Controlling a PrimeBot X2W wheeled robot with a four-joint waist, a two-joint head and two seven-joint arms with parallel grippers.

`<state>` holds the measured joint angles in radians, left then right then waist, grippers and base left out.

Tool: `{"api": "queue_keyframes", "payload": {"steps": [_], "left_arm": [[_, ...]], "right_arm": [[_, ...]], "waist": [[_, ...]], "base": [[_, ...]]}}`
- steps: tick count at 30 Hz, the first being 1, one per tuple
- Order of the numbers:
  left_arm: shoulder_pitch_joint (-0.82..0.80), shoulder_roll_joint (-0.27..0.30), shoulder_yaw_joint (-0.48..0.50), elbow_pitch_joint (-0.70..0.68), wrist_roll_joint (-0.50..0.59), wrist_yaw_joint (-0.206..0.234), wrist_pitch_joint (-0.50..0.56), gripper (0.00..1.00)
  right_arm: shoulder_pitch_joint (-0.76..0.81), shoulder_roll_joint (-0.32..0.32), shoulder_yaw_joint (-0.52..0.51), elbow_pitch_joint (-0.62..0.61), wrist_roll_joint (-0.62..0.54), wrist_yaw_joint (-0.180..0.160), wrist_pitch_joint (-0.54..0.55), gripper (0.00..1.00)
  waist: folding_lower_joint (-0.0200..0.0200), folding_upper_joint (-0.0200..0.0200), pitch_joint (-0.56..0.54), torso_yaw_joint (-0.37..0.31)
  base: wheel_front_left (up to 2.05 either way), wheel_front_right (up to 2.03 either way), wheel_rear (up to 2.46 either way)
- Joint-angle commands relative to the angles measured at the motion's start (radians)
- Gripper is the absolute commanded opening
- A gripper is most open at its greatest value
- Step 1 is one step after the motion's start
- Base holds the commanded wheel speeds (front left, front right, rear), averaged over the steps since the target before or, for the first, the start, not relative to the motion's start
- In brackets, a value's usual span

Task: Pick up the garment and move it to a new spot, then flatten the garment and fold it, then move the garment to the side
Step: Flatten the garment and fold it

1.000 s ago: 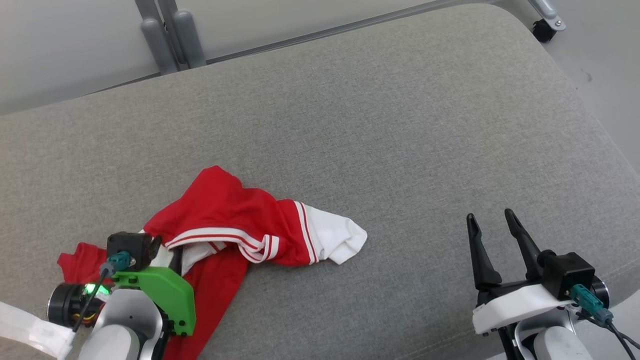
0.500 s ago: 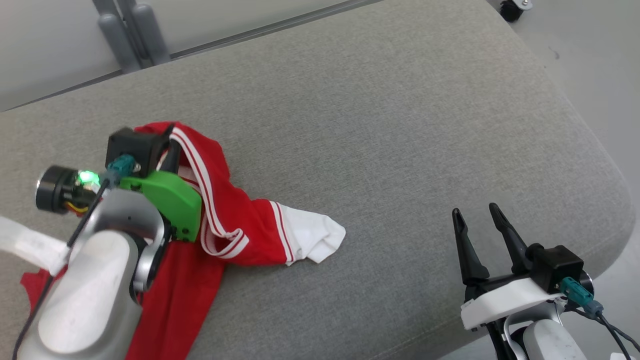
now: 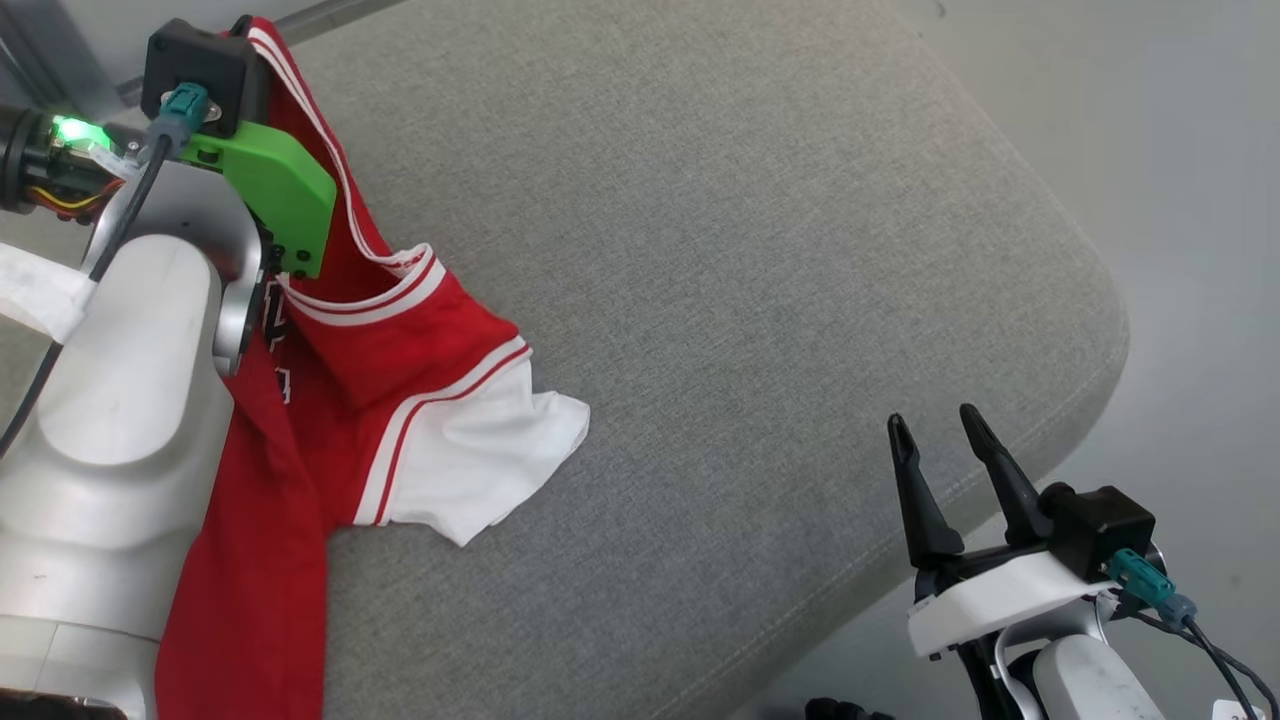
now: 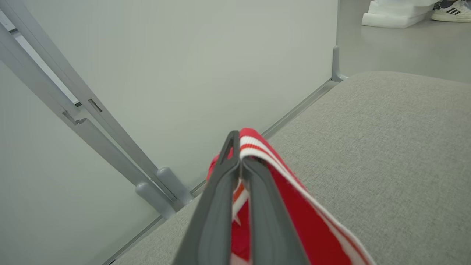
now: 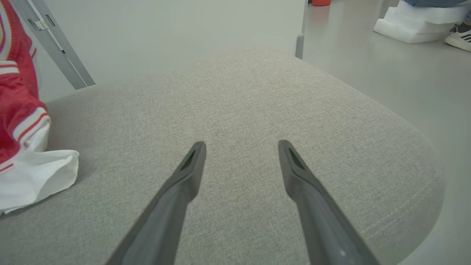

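Nearest, at the bench's (image 3: 760, 330) front right corner, the right fingers (image 5: 191, 165) are standing wide apart and pointing across the grey upholstery. They are gripping nothing and touching nothing, with bare fabric showing between them.

To their left, the garment (image 3: 400, 340), a red jersey with a white sleeve and red-and-white striped trim, is hanging in a long drape. Its white sleeve is resting on the bench, while the red body is running down past the bottom edge of the head view and getting cut off there. The pale left forearm (image 3: 120, 400) is covering the jersey's left side, and a dark print on the chest is peeking out beside it, too hidden to read.

Farther back and higher, the left fingers (image 4: 228, 176) are pressing tightly together on the striped trim, which is folding over their tips, so the jersey is being held up above the bench. In the head view a green bracket (image 3: 270, 190) and a black camera block are hiding those tips.

Beyond the bench, slanted grey frame legs (image 4: 92, 125) are leaning against a pale wall panel. At the far floor edge, white foam blocks (image 5: 412, 25) and a sneaker (image 5: 458, 36) are showing, both partly cropped.
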<state>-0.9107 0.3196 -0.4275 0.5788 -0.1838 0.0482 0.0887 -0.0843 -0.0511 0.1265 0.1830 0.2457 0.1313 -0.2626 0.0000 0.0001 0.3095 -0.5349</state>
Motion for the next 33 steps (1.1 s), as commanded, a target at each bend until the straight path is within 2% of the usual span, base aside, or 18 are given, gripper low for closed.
{"api": "queue_keyframes", "payload": {"steps": [1,2,5,9,13,18,24,33], "left_arm": [[-0.017,0.007,-0.002,0.049,0.009,0.01,-0.032,0.69],[-0.023,0.001,0.0,0.082,0.004,0.011,-0.045,1.0],[-0.036,-0.017,0.01,0.165,-0.019,0.004,-0.087,1.0],[-0.022,-0.049,0.024,0.208,-0.051,-0.004,-0.137,1.0],[0.047,-0.082,0.021,0.206,-0.079,-0.01,-0.172,1.0],[0.161,-0.123,0.003,0.161,-0.12,-0.046,-0.166,1.0],[0.363,-0.153,0.011,0.014,-0.17,-0.006,-0.214,1.0],[0.709,-0.137,0.063,-0.221,-0.22,0.098,-0.308,1.0]], "right_arm": [[-0.002,0.001,-0.001,-0.002,0.008,-0.001,-0.003,1.0],[-0.004,0.001,-0.001,-0.001,0.009,-0.001,-0.003,1.0],[-0.008,0.0,0.002,0.004,0.009,-0.001,-0.003,1.0],[-0.001,0.0,-0.005,0.006,-0.001,-0.001,-0.003,1.0],[0.01,0.0,-0.016,0.004,-0.011,-0.001,-0.003,1.0],[0.034,-0.001,-0.035,0.004,-0.036,-0.001,-0.003,1.0],[0.062,-0.001,-0.055,0.005,-0.055,-0.001,-0.003,1.0],[0.12,-0.001,-0.111,-0.011,-0.106,-0.001,-0.003,1.0]], "waist": [[0.0,-0.0001,0.032,-0.03],[0.0,-0.0001,0.031,-0.029],[0.0,-0.0001,0.017,-0.025],[0.0,-0.0001,-0.01,0.018],[0.0,-0.0001,-0.054,0.073],[0.0,-0.0001,-0.121,0.148],[0.0,-0.0001,-0.187,0.211],[0.0,-0.0001,-0.241,0.305]], "base": [[0.0,0.0,0.0],[0.0,0.0,0.0],[0.0,0.0,0.0],[0.0,0.0,0.0],[0.0,0.0,0.0],[0.0,0.0,0.0],[0.0,0.0,0.0],[0.0,0.0,0.0]]}}
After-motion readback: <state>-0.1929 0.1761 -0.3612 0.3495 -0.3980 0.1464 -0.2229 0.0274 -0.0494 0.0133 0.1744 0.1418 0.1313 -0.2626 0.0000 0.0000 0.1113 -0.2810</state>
